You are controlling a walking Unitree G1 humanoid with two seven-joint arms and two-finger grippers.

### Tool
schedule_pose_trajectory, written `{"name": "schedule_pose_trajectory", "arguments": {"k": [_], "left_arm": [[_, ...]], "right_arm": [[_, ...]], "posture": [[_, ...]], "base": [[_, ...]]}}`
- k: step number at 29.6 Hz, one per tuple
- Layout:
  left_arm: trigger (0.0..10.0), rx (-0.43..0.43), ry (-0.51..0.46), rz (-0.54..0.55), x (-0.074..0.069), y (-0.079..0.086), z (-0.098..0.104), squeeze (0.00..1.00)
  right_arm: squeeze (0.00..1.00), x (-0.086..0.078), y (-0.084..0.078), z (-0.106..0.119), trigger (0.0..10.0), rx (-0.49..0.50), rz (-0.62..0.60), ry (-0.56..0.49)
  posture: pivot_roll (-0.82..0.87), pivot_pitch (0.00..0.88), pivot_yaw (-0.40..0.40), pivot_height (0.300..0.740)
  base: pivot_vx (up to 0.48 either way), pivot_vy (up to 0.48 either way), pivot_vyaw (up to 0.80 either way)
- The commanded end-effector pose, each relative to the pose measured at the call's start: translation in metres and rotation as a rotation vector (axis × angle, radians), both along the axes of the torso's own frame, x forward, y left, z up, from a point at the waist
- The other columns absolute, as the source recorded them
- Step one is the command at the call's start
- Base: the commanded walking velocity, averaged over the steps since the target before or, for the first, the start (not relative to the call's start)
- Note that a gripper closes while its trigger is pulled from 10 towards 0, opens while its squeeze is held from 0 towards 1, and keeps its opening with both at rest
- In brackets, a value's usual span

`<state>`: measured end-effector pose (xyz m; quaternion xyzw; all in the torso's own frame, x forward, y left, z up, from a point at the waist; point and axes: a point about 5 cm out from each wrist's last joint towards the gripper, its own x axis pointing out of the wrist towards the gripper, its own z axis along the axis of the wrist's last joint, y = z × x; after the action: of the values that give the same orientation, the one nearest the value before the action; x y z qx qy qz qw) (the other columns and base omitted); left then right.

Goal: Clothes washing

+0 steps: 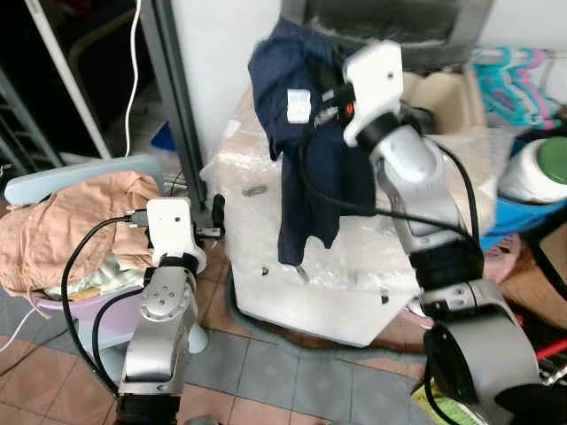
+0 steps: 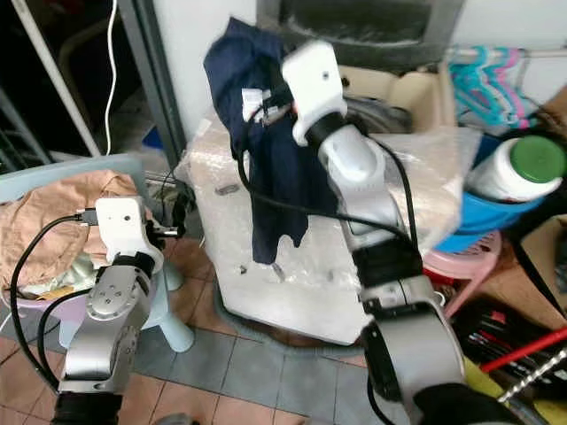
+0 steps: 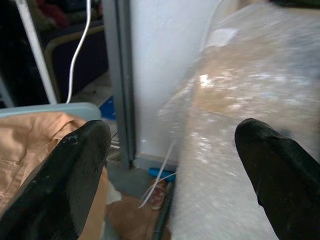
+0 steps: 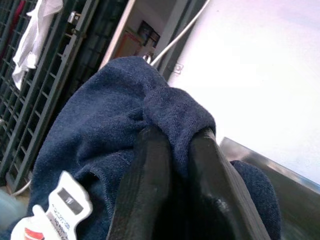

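My right gripper (image 4: 175, 137) is raised high and shut on a navy garment (image 1: 306, 168) with a white tag (image 1: 299, 104). The cloth bunches over the fingers (image 4: 150, 165) and hangs down over a washing machine wrapped in clear plastic (image 1: 354, 266). My left gripper (image 3: 172, 130) is held low beside the machine's left side, open with nothing between its fingers (image 3: 75, 170). To its left, beige clothes (image 1: 71, 221) lie heaped in a lilac basket (image 1: 80, 310) on a pale blue chair (image 1: 80, 173).
A grey metal post (image 1: 177, 97) and a white cable (image 1: 133, 80) stand left of the machine. On the right are coloured hangers (image 1: 514, 75), a blue tub (image 1: 532, 212), a white bottle with a green cap (image 1: 545, 168) and a pink basin (image 2: 461, 266). The floor is tiled.
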<state>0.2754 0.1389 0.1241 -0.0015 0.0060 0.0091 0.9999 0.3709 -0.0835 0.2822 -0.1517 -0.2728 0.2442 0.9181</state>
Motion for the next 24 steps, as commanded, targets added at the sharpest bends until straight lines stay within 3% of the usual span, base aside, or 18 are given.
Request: {"name": "schedule_pose_trajectory", "arguments": {"k": [1, 3, 5, 6, 10, 14, 15, 16, 24], "left_arm": [[10.0, 0.009, -0.005, 0.002, 0.001, -0.001, 0.002, 0.00], [10.0, 0.012, -0.007, 0.014, 0.001, 0.001, 0.002, 0.00], [10.0, 0.012, -0.003, 0.025, 0.000, 0.004, 0.000, 0.00], [10.0, 0.012, -0.003, 0.025, 0.000, 0.004, 0.000, 0.00], [10.0, 0.000, -0.002, 0.033, -0.001, 0.001, -0.001, 0.00], [10.0, -0.016, 0.000, 0.021, -0.001, -0.003, -0.001, 0.00], [10.0, -0.015, 0.001, 0.021, -0.001, -0.004, -0.001, 0.00], [10.0, -0.013, 0.002, 0.022, -0.001, -0.004, -0.001, 0.00], [10.0, -0.003, 0.008, 0.021, 0.000, -0.002, -0.001, 0.00]], "right_arm": [[0.00, 0.005, -0.010, 0.018, 10.0, 0.059, -0.044, -0.053], [0.00, 0.011, -0.024, 0.028, 10.0, 0.141, -0.121, -0.065], [0.00, 0.016, -0.054, 0.042, 10.0, 0.286, -0.274, -0.095], [0.00, 0.016, -0.054, 0.042, 10.0, 0.286, -0.274, -0.095], [0.00, 0.021, -0.084, 0.032, 10.0, 0.311, -0.419, -0.055], [0.00, 0.026, -0.085, 0.004, 10.0, 0.289, -0.384, 0.060], [0.26, 0.026, -0.083, -0.005, 10.0, 0.271, -0.372, 0.096], [1.00, 0.024, -0.081, -0.020, 10.0, 0.251, -0.355, 0.144], [1.00, 0.007, -0.074, -0.061, 10.0, 0.171, -0.224, 0.267]], "posture": [[0.01, 0.000, -0.039, 0.740], [0.01, 0.000, -0.042, 0.740], [0.01, 0.000, -0.043, 0.740], [0.01, 0.000, -0.043, 0.740], [0.01, 0.000, -0.048, 0.740], [0.01, 0.000, -0.047, 0.740], [0.00, 0.000, -0.045, 0.740], [0.00, 0.000, -0.045, 0.740], [0.00, 0.000, -0.038, 0.740]], "base": [[0.435, 0.000, 0.00], [0.429, 0.000, 0.00], [0.382, 0.000, 0.00], [0.375, 0.000, 0.00], [0.184, 0.000, 0.00], [0.000, 0.000, 0.00], [0.000, 0.000, 0.00], [0.000, 0.000, 0.00], [0.000, 0.000, 0.00]]}}
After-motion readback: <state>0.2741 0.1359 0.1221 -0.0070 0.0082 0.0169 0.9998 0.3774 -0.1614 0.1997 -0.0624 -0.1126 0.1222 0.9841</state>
